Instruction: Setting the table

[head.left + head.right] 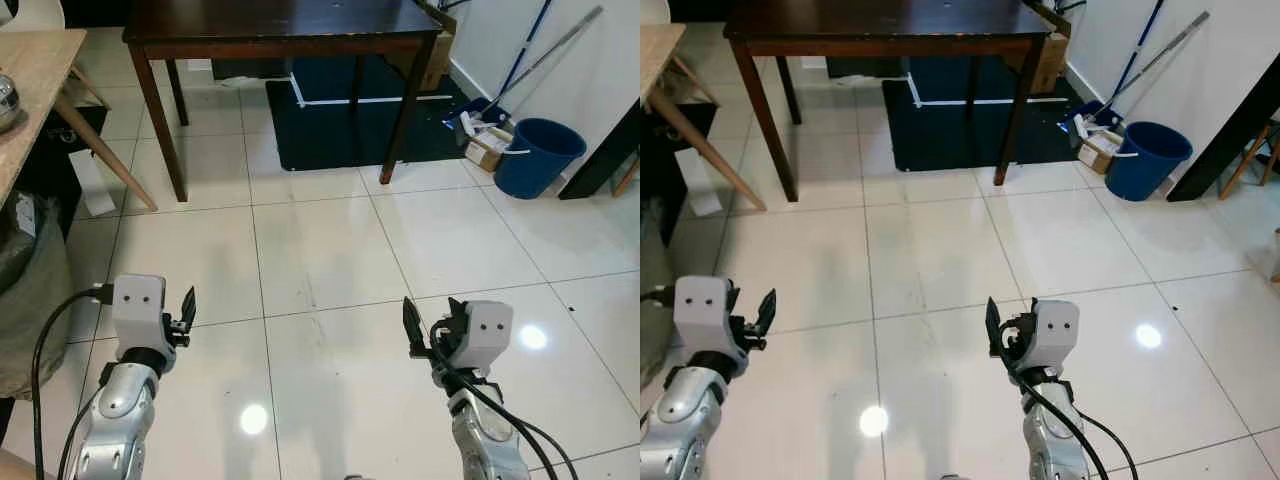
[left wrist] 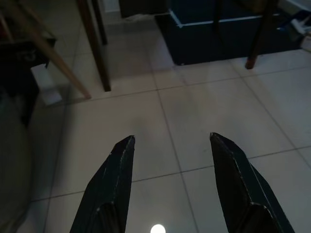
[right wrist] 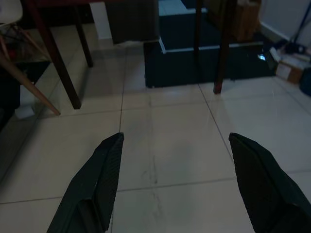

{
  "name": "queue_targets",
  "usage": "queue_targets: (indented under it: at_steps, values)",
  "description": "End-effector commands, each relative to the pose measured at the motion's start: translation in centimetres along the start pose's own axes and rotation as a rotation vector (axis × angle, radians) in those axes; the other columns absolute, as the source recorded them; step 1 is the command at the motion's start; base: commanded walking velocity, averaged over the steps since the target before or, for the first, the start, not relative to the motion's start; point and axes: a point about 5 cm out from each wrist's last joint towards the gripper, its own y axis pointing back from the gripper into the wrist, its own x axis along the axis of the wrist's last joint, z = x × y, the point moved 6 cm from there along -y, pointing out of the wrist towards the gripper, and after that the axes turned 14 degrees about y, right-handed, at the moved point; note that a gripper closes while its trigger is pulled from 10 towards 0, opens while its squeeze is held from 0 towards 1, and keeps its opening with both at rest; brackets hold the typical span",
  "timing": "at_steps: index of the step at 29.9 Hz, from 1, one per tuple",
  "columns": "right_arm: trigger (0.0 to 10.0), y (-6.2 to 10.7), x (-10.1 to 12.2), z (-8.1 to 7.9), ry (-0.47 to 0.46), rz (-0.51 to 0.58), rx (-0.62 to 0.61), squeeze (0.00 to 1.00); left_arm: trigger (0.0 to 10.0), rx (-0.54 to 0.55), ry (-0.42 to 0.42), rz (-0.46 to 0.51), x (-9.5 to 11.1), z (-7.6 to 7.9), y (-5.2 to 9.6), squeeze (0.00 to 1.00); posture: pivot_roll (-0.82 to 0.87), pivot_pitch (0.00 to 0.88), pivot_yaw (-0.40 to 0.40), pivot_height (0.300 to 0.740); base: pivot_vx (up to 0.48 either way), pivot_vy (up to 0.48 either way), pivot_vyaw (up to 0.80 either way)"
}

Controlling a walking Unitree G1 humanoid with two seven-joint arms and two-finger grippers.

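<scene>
Both claws are held apart and empty: left gripper point(image 2: 171, 182), right gripper point(image 3: 177, 182). Dark table point(image 1: 280, 25) is ahead; no tableware is seen, so handling and grasp points can't be judged.

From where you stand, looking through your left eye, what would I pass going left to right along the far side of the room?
Light wooden table → dark wooden table with a dark mat beneath → cardboard box → blue bucket.
</scene>
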Motion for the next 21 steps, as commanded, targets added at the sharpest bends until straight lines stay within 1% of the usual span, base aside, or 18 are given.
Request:
queue_targets:
  at_steps: [1, 2, 5, 7, 8, 11, 14, 18, 21]
  values:
    - [10.0, 0.0, 0.3, 0.3, 0.007, -0.002, 0.001, 0.00, 10.0, -0.021, -0.021, -0.016, -0.3, 0.8, 0.3, 0.00, -0.09, 0.033, 0.015, 0.740, 0.000, 0.000, 0.00]
    - [10.0, 0.0, 0.3, 0.3, 0.007, -0.002, 0.001, 0.00, 10.0, -0.021, -0.021, -0.016, -0.3, 0.8, 0.3, 0.00, -0.09, 0.033, 0.015, 0.740, 0.000, 0.000, 0.00]
    - [10.0, 0.1, 0.7, 0.6, -0.001, -0.014, 0.003, 0.00, 10.0, -0.046, -0.015, -0.041, 0.1, 2.2, 0.7, 0.00, -0.10, 0.026, 0.006, 0.740, 0.000, 0.000, 0.00]
    - [10.0, 0.1, 1.1, 0.6, -0.008, -0.021, 0.015, 0.00, 10.0, -0.061, -0.008, -0.046, 0.5, 3.1, 0.9, 0.00, -0.10, 0.021, 0.002, 0.740, 0.000, 0.000, 0.00]
    - [10.0, 0.1, 1.1, 0.6, -0.008, -0.021, 0.015, 0.00, 10.0, -0.061, -0.008, -0.046, 0.5, 3.1, 0.9, 0.00, -0.10, 0.021, 0.002, 0.740, 0.000, 0.000, 0.00]
    - [10.0, 0.0, 1.6, 0.7, -0.008, -0.012, 0.014, 0.00, 10.0, -0.074, -0.006, -0.034, 0.9, 3.9, 0.8, 0.00, -0.10, 0.017, 0.003, 0.740, 0.000, 0.000, 0.00]
    - [10.0, -0.1, 1.7, 0.8, -0.009, -0.010, 0.011, 0.00, 10.0, -0.077, -0.002, -0.029, 1.0, 4.1, 0.7, 0.00, -0.11, 0.011, 0.002, 0.740, 0.000, 0.000, 0.00]
    - [10.0, -0.1, 1.8, 0.7, -0.004, -0.022, 0.023, 0.00, 10.0, -0.086, 0.018, -0.032, 1.5, 4.3, 0.3, 0.00, -0.13, 0.000, -0.030, 0.740, 0.000, 0.000, 0.00]
    - [10.0, -0.2, 1.9, 0.9, 0.010, -0.025, 0.034, 0.00, 10.0, -0.096, 0.006, -0.023, 1.7, 4.6, 0.2, 0.00, -0.14, 0.000, -0.038, 0.740, 0.000, 0.000, 0.00]
